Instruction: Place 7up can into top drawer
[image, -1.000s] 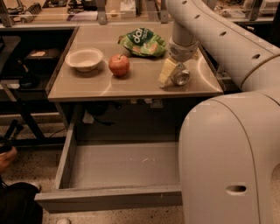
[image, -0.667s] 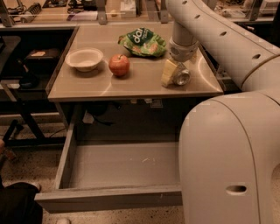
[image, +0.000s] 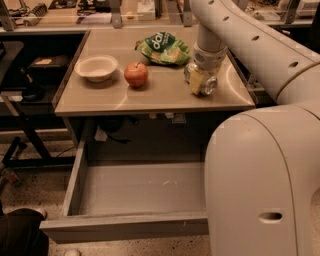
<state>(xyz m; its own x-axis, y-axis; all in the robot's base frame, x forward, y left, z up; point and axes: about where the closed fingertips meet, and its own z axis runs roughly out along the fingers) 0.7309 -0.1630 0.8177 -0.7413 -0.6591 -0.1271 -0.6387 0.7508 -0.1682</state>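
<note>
On the worktop (image: 165, 97) we find a bowl (image: 96, 67) at the left and an apple (image: 136, 74) just right of it. A snack bag (image: 162, 48) lies behind the apple and to its right. Further right, near the worktop's right edge, sits the 7up can (image: 208, 86), with the end effector (image: 200, 80) right at it. Below and in front of the worktop the top drawer (image: 125, 227) stands pulled out, and the robot's body (image: 260, 185) covers its right end.
</note>
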